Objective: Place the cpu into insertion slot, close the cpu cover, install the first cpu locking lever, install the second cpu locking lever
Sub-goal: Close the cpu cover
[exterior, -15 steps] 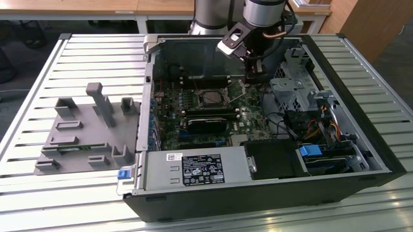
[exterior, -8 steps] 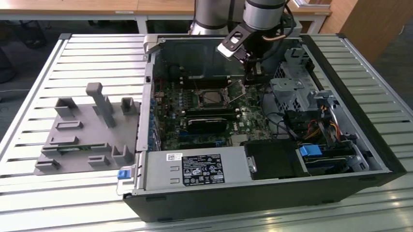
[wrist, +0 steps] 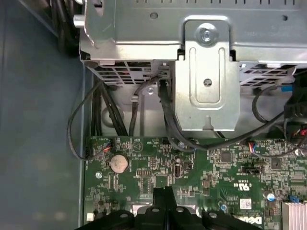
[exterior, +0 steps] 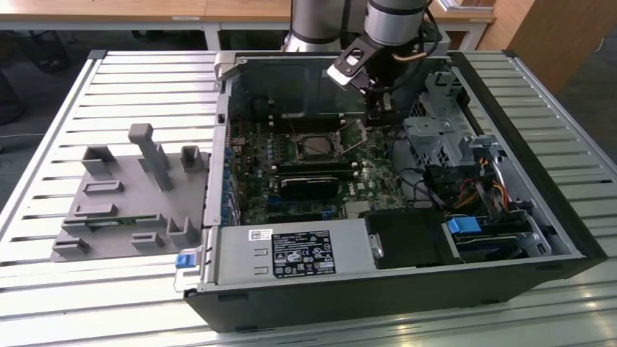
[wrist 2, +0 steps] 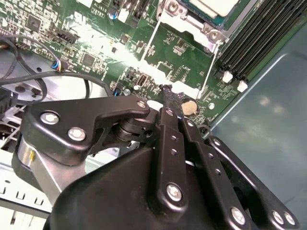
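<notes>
The insertion slot (exterior: 316, 147) sits mid-board inside the open computer case. In the second wrist view the cpu (wrist 2: 211, 5) lies in it, silver top up, with the cpu cover (wrist 2: 189, 22) open, swung out toward the gripper. The open cover's two thin side arms run out from the socket across the green board. My gripper (exterior: 382, 121) hangs just to the exterior view's right of the socket, above the board. Its black fingertips (wrist: 163, 194) are pressed together with nothing between them. The gripper tip (wrist 2: 169, 95) is at the outer edge of the open cpu cover.
A grey power supply box (exterior: 289, 253) fills the case's near side. A metal drive cage (exterior: 438, 137) with cables stands at the exterior view's right. Black memory slots (wrist 2: 254, 38) and a coin battery (wrist: 118, 164) are close to the gripper. A grey fixture (exterior: 126, 195) lies on the slatted table.
</notes>
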